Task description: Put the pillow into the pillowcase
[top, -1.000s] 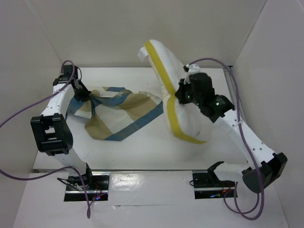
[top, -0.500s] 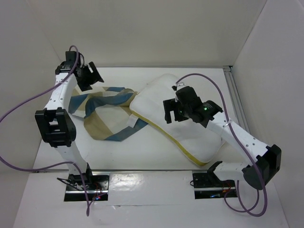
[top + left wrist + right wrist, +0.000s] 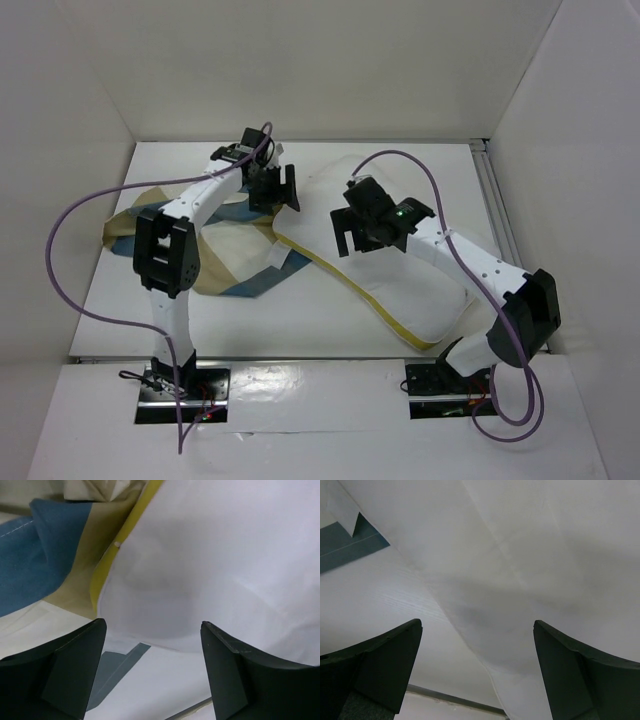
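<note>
The white pillow (image 3: 410,290) with yellow piping lies flat and slantwise on the table, its upper left corner resting on the pillowcase (image 3: 215,275). That blue, tan and cream checked cloth is crumpled on the left half. My left gripper (image 3: 280,195) hangs open over the pillow's upper left corner. In the left wrist view the open gripper (image 3: 153,624) is empty, with pillow (image 3: 225,555) and pillowcase (image 3: 45,555) below it. My right gripper (image 3: 350,240) is open above the pillow's middle. Its wrist view also shows the gripper (image 3: 477,623) empty over the pillow (image 3: 545,545).
White walls close in the table on the left, back and right. A metal rail (image 3: 492,195) runs along the right edge. Purple cables (image 3: 70,250) loop off both arms. Bare tabletop (image 3: 300,320) lies in front of the pillow and cloth.
Both grippers have opened, letting go of the pillowcase and the pillow. The pillow has dropped flat. My left arm has swung right to the pillow's corner, and the right gripper has come down.
</note>
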Controlling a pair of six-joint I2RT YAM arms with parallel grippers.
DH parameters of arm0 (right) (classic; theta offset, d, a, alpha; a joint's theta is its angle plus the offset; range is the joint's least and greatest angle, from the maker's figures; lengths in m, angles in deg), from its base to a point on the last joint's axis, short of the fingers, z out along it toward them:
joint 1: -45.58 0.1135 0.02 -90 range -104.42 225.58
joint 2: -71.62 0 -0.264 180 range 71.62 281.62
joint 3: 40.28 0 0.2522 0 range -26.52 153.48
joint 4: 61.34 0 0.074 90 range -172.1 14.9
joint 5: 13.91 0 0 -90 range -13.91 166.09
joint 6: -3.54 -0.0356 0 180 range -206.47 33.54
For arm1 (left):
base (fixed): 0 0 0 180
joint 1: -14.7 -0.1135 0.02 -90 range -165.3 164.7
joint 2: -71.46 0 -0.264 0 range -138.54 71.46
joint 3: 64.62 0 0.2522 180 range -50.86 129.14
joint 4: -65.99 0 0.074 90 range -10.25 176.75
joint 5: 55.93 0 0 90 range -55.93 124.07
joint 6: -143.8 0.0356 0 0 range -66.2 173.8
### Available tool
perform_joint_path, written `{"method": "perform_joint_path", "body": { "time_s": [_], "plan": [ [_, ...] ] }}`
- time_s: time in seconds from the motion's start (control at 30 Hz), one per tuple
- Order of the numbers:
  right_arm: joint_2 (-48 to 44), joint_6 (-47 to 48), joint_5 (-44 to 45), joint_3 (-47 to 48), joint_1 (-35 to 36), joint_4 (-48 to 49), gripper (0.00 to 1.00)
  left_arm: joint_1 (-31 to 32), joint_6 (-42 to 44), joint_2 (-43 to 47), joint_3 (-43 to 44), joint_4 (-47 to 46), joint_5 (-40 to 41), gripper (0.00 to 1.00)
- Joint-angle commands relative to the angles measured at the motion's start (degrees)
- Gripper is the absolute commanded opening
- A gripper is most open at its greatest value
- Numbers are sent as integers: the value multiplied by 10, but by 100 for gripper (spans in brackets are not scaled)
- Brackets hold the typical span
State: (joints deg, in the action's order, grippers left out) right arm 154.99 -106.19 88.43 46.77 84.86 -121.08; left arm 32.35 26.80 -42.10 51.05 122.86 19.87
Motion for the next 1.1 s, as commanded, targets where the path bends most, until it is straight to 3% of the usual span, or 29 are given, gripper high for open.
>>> {"method": "perform_joint_path", "body": {
  "time_s": [0.0, 0.13, 0.23, 0.3, 0.33, 0.37, 0.43, 0.47, 0.5, 0.6, 0.63, 0.73, 0.9, 1.07],
  "plan": [
    [-10, -15, 17, 2, -6, -21, 100, -5, 9, -34, 7, 15, 7, 89],
    [0, -21, 1, -10, -6, -10, 100, 18, 9, -64, 7, 7, 7, 89],
    [13, -15, -53, -31, -6, 15, 100, 30, 9, -73, 1, 2, 14, 74],
    [22, -15, -68, -66, -6, 37, 100, 30, 9, -78, 1, 2, -6, 51],
    [37, -21, -68, -77, -6, 57, 100, 30, 9, -78, 7, 2, -16, 13],
    [42, -28, -68, -87, -6, 68, 100, 30, 14, -78, 7, 2, -23, 0],
    [58, -36, -39, -104, -13, 85, 94, 30, 14, -71, 24, 2, -46, 0],
    [65, -41, -39, -110, -23, 96, 87, 30, 14, -66, 24, 2, -52, 0],
    [71, -41, -39, -110, -28, 101, 61, 30, 14, -60, 38, 2, -61, 0],
    [79, -41, -7, -93, -47, 99, 7, 30, 14, -28, 60, 2, -95, 0],
    [84, -41, 24, -72, -54, 92, 0, 30, 14, -19, 60, 2, -101, 0],
    [61, -28, 69, -32, -82, 70, 0, 30, 14, 21, 68, 7, -107, 0],
    [-10, 18, 56, 17, -150, 45, 0, 30, 14, 85, 38, 28, -92, 0],
    [-71, 15, 40, -3, -156, -25, 0, 30, 34, 183, -85, 40, -92, 0]
  ]
}}
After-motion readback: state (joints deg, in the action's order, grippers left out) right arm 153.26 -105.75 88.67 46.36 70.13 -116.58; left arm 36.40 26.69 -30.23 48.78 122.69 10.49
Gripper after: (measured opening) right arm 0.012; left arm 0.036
